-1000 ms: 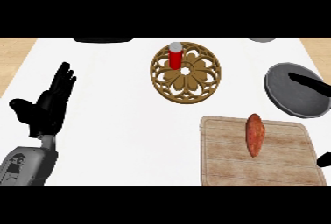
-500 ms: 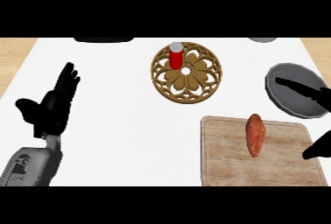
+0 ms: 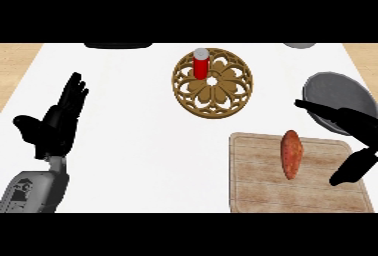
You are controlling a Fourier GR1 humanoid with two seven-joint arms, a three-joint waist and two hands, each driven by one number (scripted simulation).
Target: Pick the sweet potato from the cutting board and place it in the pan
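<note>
Just right hand (image 3: 357, 145) open beside sweet potato (image 3: 291, 153), apart.

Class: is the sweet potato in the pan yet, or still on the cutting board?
On the cutting board; the sweet potato lies there, the pan holds nothing.

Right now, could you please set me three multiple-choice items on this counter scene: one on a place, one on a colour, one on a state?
1. The sweet potato lies on:
A. the pan
B. the cutting board
C. the trivet

2. The cylinder on the wooden trivet is:
A. red
B. blue
C. green

3. The right hand is:
A. holding the sweet potato
B. open beside it
C. inside the pan

Key: 1 B, it lies on the cutting board; 2 A, its body is red; 3 B, thumb and fingers are spread, clear of the potato, near the pan.
</note>
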